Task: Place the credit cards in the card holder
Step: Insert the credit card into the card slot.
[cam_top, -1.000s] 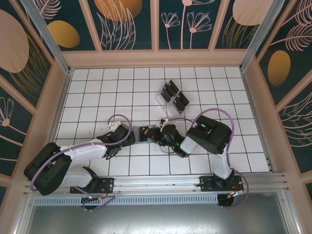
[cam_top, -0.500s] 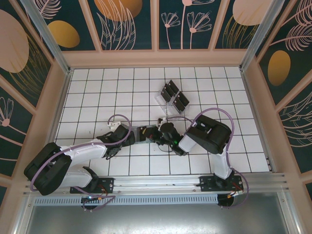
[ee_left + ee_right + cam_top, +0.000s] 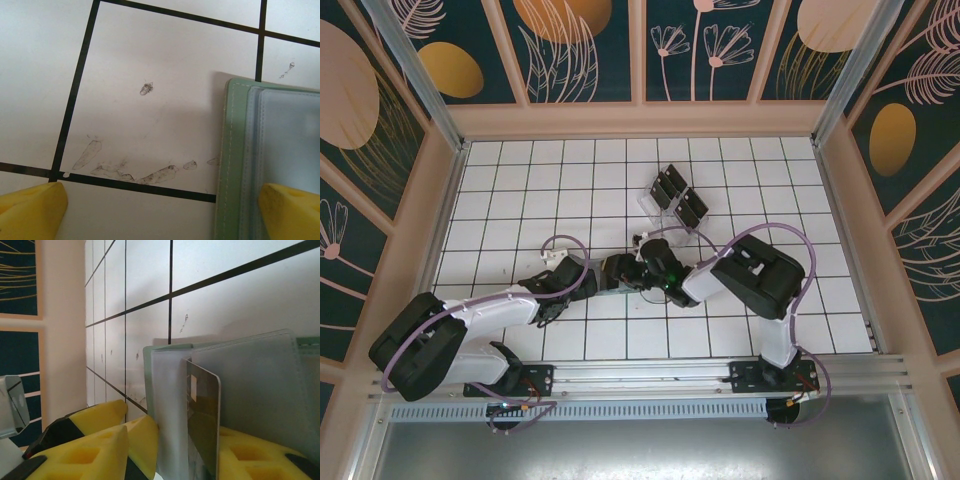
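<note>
The grey-green card holder (image 3: 235, 150) lies flat on the white tiles between the two grippers (image 3: 617, 267). My left gripper (image 3: 160, 215) is open, one yellow fingertip (image 3: 292, 212) over the holder's clear pockets and the other on bare tile. My right gripper (image 3: 190, 435) stands open around the holder's raised pocket flap (image 3: 170, 405) and one dark credit card (image 3: 202, 415). That card stands on edge, partly inside a clear pocket. From above, the right gripper (image 3: 640, 268) meets the left gripper (image 3: 592, 276) at the holder. Several more credit cards (image 3: 678, 195) stand farther back.
A clear plastic slotted rack (image 3: 655, 205) holds the other cards, two tiles beyond the holder. Wooden walls (image 3: 440, 210) ring the tiled floor. Smudges mark the tile (image 3: 145, 175) left of the holder. Bare tiles lie to the left, right and back.
The right gripper has pushed left toward the holder and its jaws have parted from shut to open. The left arm has not moved.
</note>
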### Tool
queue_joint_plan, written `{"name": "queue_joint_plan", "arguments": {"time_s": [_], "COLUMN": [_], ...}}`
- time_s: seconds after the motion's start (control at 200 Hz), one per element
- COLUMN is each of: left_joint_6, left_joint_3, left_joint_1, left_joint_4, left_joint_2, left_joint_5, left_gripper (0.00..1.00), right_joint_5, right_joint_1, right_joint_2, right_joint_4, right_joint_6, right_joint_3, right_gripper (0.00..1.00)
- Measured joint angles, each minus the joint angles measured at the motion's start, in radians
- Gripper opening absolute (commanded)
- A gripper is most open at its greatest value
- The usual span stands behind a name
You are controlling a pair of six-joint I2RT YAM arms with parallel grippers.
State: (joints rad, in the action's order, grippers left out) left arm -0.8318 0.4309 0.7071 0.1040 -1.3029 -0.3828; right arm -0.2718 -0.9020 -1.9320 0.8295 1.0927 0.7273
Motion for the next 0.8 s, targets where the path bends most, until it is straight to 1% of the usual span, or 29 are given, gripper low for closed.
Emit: {"name": "queue_joint_plan", "arguments": {"time_s": [0.22, 0.48, 0.801], "left_joint_6": [0.0, 0.001, 0.008], "left_joint_3": [-0.004, -0.007, -0.013], "left_joint_1": [0.0, 0.0, 0.0], "left_joint_4": [-0.003, -0.007, -0.013], "left_joint_2": [0.003, 0.007, 0.014], "left_joint_5": [0.0, 0.0, 0.004], "left_gripper": [0.98, 0.98, 0.99], "right_joint_5": [-0.003, 0.012, 0.011], "right_joint_1": [0.002, 0.013, 0.012], "right_joint_2": [0.024, 0.054, 0.055], "right_joint_4": [-0.125, -0.26, -0.336], "right_joint_6": [-0.056, -0.117, -0.138], "right_joint_3": [0.045, 0.078, 0.113], "right_gripper": [0.5, 0.5, 0.5]}}
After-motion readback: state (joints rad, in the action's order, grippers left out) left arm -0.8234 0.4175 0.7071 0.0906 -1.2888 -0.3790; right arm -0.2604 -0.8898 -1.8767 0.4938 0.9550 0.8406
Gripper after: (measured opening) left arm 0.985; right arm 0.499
